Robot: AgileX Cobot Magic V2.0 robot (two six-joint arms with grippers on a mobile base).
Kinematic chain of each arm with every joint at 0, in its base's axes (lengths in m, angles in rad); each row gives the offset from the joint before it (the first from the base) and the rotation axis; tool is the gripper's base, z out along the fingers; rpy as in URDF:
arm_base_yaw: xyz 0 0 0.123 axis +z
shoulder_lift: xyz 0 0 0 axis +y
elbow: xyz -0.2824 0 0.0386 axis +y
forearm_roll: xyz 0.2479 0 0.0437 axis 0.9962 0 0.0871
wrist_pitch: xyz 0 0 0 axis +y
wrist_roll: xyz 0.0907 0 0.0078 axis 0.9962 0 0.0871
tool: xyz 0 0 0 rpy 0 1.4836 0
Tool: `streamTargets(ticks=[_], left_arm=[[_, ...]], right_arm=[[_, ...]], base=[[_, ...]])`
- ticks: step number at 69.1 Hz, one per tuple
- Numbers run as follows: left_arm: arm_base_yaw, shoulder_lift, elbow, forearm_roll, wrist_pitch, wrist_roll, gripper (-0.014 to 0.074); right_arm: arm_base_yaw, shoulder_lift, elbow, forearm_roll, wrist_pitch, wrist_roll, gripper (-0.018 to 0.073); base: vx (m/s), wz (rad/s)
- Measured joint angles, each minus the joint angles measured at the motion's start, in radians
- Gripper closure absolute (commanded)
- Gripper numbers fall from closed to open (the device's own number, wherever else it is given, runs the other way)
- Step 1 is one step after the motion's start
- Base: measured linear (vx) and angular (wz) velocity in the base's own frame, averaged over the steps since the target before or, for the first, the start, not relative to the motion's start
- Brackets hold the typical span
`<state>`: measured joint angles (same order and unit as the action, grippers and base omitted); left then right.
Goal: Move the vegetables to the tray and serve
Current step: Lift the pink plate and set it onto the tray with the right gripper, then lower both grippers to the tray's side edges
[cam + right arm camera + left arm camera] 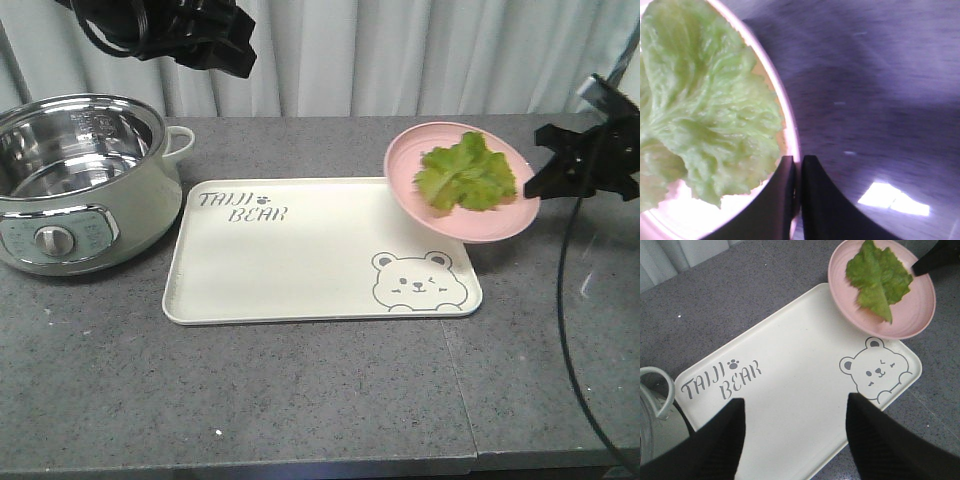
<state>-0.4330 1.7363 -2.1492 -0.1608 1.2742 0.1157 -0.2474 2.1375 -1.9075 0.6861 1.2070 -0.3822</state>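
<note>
Carrying the plate: the right claw (pixel 797 167) is pinched on the rim of the pink plate (pixel 410 158). The plate leans with its low edge over the far right corner of the tray (pixel 300 262). Setting the plate down on the tray looks like the step in hand.
Lettuce: the lettuce leaf (pixel 466 176) lies in the middle of the plate and is not yet on the tray.
Doing it well: I'd level the plate and lower it slowly, aiming for the middle of the tray so the leaf stays on the plate and does not slide off the side. The hold is on a thin rim only, so a jerk could twist the plate in the jaws.
Other arm: the left claw (pixel 796 401) hangs above the tray with its fingers spread wide, gripping nothing.
Edges: the plate's low edge sits right at the corner by the bear drawing (pixel 420 280). A plate set down here might land half on the tray's lip or on the table (pixel 300 400). I cannot tell whether plate and tray touch.
Open room: the tray's flat surface carries nothing, so there is plenty of landing space to the left. The pot (pixel 80 185) stands just beside the tray's left end. A black cable (pixel 563 300) hangs by the right arm. The left claw over the tray could get in the way if the plate travels inward.
</note>
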Motion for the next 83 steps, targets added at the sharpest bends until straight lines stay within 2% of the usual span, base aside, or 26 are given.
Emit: streamTargets(ticks=[19,37,48,65,83], left_arm=[[0.000,0.000,0.000,0.000,0.000,-0.024,0.0178],[0.000,0.000,0.000,0.000,0.000,-0.025,0.0178],[0.000,0.000,0.000,0.000,0.000,-0.026,0.0178],[0.000,0.000,0.000,0.000,0.000,-0.027,0.0200],[0.000,0.000,0.000,0.011,0.000,-0.029,0.0229]], right_arm=[[0.258,0.000,0.000,-0.015,-0.052,-0.009,0.0562],[0.386,0.031,0.000,-0.049,-0.115,-0.005,0.0529],[0.412,0.060,0.000,-0.070,-0.122,-0.008,0.0428],[0.414,0.055,0.000,-0.104,-0.124,-0.007,0.0143],[0.394,-0.082,0.000,-0.244,-0.091,0.087,0.0140]], base=[[0.00,0.00],[0.00,0.00],[0.00,0.00],[0.00,0.00],[0.00,0.00]])
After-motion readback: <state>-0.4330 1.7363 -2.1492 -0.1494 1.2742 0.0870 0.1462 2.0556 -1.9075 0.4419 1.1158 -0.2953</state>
